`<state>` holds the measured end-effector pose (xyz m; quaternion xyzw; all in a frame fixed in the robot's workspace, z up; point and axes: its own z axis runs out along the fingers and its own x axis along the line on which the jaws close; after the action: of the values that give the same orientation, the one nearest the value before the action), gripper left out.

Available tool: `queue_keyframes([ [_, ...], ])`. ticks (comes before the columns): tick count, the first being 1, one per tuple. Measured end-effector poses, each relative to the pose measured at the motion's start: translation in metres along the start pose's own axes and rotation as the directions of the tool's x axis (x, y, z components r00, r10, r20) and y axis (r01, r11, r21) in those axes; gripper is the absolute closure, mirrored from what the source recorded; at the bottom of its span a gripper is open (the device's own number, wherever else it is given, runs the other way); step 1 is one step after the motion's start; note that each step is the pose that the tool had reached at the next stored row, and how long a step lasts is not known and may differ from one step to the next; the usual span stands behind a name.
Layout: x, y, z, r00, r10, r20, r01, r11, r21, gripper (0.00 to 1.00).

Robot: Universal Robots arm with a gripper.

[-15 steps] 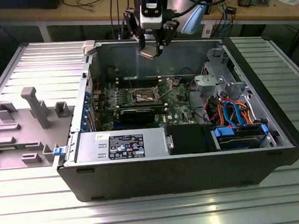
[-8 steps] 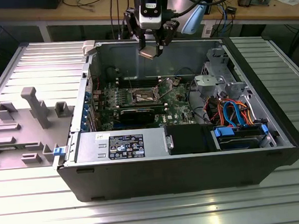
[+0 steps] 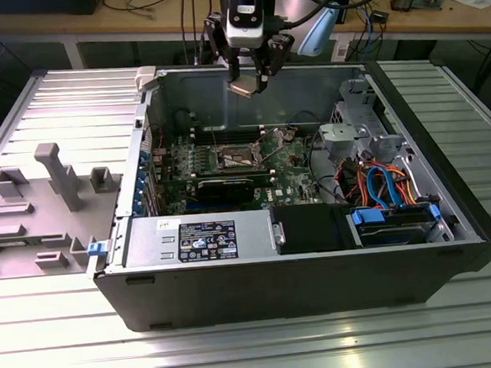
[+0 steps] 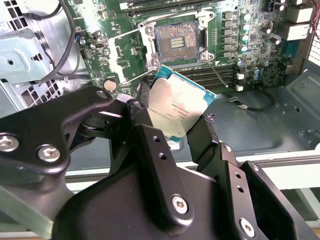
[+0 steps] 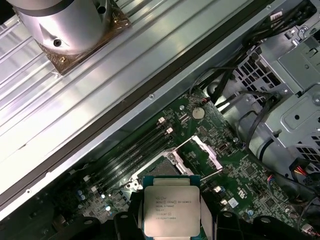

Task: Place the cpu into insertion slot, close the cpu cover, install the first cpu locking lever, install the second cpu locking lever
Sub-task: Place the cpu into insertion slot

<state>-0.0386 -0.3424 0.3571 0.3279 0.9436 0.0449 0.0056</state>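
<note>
Hanging over the open computer case point(image 3: 418, 248), the gripper point(image 3: 247, 84) has the cpu point(image 3: 245, 88) pinched by two opposite edges between its black fingers point(image 4: 145, 100). So it's clamped on the chip, not loose. The chip is up in the air near the top of the case's back wall, well clear of the green motherboard point(image 3: 299, 168). In both wrist views its pale metal face points back at the cameras, and in the second wrist view it sits tilted with a bit of green edge showing.

Down on the board, the insertion slot point(image 4: 179, 42) lies bare, its dark centre and shiny rim in plain sight. The cpu cover point(image 4: 127, 55) is swung open, standing up off one side of the socket. In the first wrist view the long memory slots point(image 5: 132, 150) run just beside the socket.

Along the front of the case are a silver power supply point(image 3: 199, 238) and a blue drive caddy point(image 3: 395, 220). A grey fixture tray point(image 3: 45, 206) sits on the exterior view's left, on the ribbed metal table point(image 3: 240, 353).
</note>
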Motion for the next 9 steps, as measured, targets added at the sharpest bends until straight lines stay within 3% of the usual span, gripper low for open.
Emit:
queue_keyframes([
  [9, 0.0, 0.0, 0.0, 0.9991, 0.043, 0.0038, -0.043, 0.9991, -0.0009, 0.46],
])
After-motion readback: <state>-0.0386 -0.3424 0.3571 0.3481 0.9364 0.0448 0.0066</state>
